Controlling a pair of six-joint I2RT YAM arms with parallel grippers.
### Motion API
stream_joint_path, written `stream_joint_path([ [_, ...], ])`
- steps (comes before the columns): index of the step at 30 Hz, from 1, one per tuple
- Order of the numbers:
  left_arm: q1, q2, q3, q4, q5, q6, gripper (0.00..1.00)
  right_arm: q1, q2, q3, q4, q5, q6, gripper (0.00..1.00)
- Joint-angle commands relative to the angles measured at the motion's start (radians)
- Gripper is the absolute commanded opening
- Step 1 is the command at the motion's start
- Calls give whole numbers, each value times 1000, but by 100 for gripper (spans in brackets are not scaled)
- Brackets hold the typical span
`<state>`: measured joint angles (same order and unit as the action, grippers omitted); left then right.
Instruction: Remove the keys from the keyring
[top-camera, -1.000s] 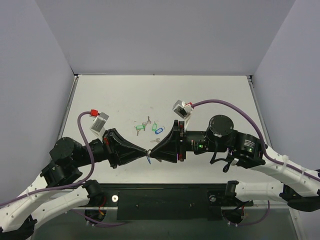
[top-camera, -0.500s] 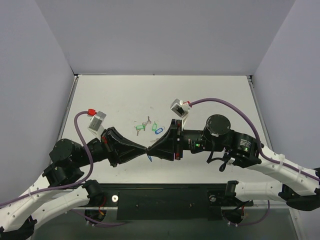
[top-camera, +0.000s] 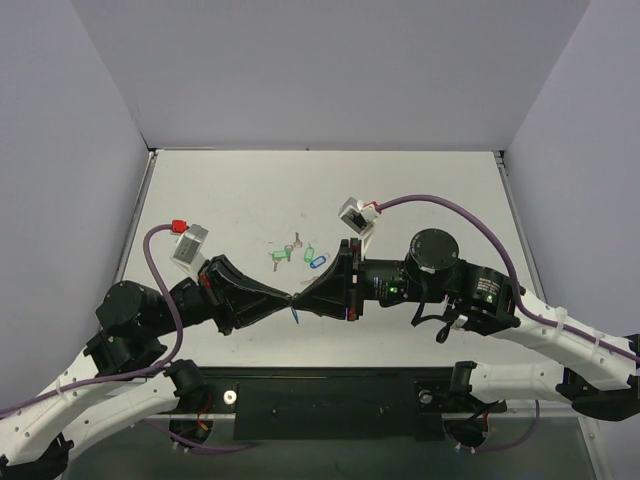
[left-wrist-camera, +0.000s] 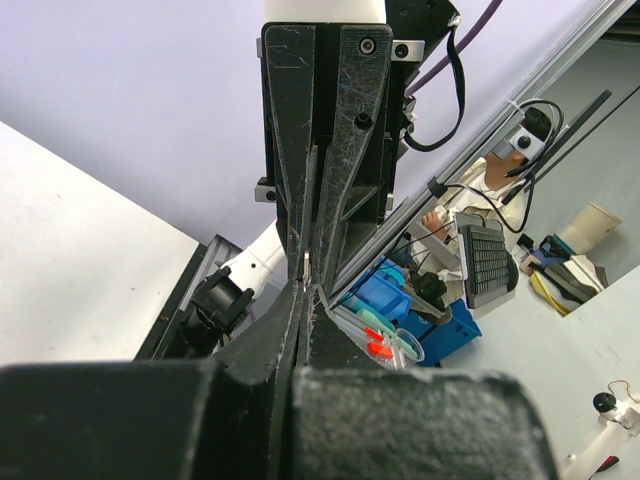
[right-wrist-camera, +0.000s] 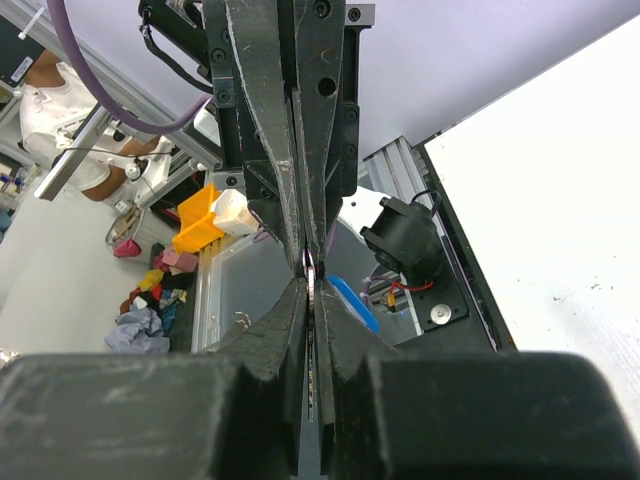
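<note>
My two grippers meet tip to tip above the table's near edge. The left gripper is shut, with a small silver glint of the keyring pinched at its tips. Facing it, the right gripper is shut on the keyring's thin silver metal, seen edge-on between its fingers. A deep-blue oval tag hangs just below the meeting point. The ring itself is mostly hidden by the fingertips, and no yellow tag shows.
On the table behind the grippers lie green-tagged keys, another green tag, a lighter blue tag and a small loose key. A black rail runs along the near edge between the arm bases.
The right gripper's jaws have closed onto the metal piece held at the left gripper's tips. The right arm has shifted slightly left, still tip to tip.
</note>
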<state>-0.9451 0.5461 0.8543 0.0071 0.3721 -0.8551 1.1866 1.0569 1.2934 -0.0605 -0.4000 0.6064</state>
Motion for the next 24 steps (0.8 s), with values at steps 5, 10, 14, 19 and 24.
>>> stream_joint_path([
  [5, 0, 3, 11, 36, 21, 8, 16, 5, -5, -5, 80, 18, -2, 0],
  [10, 0, -5, 77, -120, -12, 60, 66, 5, -28, -22, 79, 33, -7, 0],
  [14, 0, -26, 120, -191, -41, 114, 67, 5, -50, -34, 76, 64, -13, 0],
  [19, 0, -72, 103, -170, -62, 131, 65, 5, -81, -72, 119, 101, 7, 0],
  [24, 0, -78, 45, -72, -27, 114, 59, 5, -84, -72, 146, 87, 30, 0],
])
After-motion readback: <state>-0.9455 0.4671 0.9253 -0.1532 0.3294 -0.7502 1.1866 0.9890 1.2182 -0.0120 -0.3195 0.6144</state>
